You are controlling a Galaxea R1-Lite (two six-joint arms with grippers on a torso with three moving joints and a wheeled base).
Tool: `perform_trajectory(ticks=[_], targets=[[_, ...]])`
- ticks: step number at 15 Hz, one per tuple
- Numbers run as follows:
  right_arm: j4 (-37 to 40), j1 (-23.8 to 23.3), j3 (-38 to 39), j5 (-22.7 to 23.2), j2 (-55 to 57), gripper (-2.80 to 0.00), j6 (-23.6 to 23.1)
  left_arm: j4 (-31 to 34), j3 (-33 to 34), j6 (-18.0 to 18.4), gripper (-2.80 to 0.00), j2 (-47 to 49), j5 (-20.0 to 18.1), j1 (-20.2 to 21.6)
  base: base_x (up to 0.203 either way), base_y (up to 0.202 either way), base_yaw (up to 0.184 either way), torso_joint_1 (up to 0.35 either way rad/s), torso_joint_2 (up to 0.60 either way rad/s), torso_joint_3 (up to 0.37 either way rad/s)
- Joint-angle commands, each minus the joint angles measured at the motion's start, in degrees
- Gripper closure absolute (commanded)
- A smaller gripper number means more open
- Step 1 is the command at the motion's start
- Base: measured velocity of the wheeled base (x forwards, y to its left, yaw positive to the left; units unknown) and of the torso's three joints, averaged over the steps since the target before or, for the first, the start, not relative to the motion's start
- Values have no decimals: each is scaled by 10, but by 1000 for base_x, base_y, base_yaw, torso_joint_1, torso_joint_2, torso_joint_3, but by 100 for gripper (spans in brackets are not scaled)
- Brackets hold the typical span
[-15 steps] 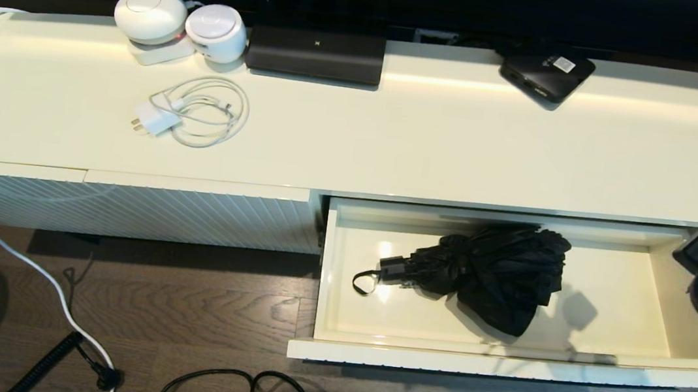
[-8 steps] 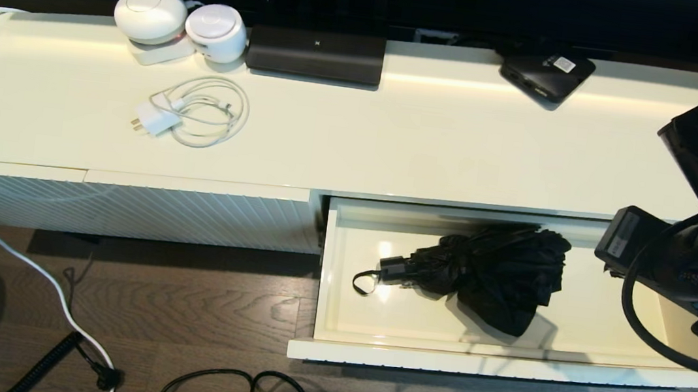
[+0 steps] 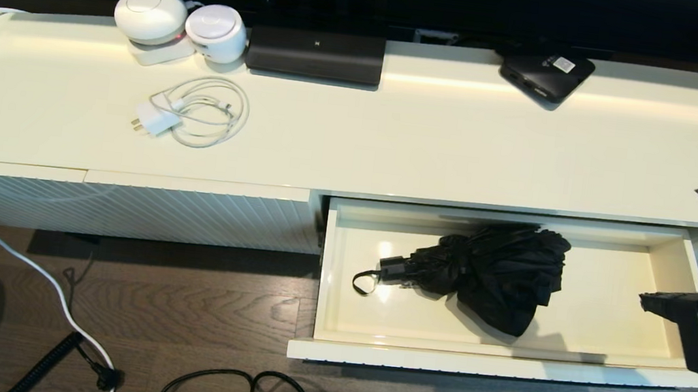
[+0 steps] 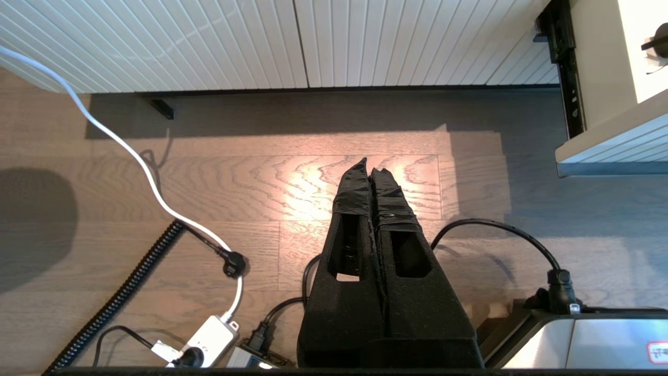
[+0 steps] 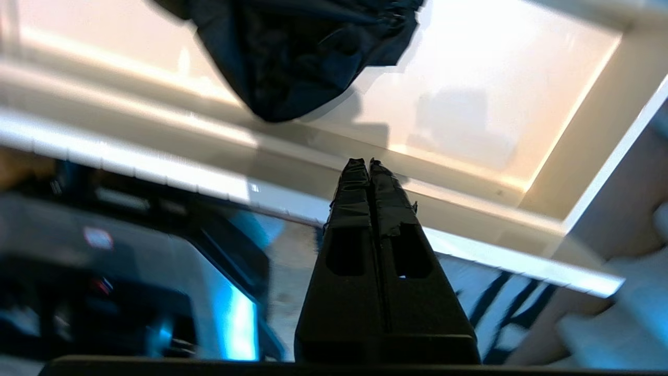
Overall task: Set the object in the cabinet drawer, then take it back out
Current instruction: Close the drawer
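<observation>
The umbrella (image 3: pixel 491 271) lies inside the open drawer (image 3: pixel 500 368), handle and loop toward its left end — unmoved over the past second. The right claw (image 5: pixel 368 162), fingers pressed together and empty, has swung from over the drawer's right end to its front right corner. Placing looks done; withdrawing the right arm appears next. The left claw (image 4: pixel 369 169) hangs closed above the floor.

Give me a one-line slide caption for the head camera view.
Folded black umbrella lies in the open cabinet drawer; right gripper, jaws shut, hangs at the drawer's right end.
</observation>
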Motion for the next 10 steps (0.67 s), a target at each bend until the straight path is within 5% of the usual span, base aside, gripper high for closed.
perform_trajectory(ticks=[1, 3, 10], targets=[[0, 0, 29, 28, -77, 0, -152, 0, 0, 0, 0, -1, 0, 0, 0, 0, 0, 0, 0, 0], [0, 3, 63, 40, -112, 0, -252, 0, 0, 0, 0, -1, 0, 0, 0, 0, 0, 0, 0, 0], [-71, 76, 212, 44, -156, 0, -491, 0, 0, 0, 0, -1, 0, 0, 0, 0, 0, 0, 0, 0]])
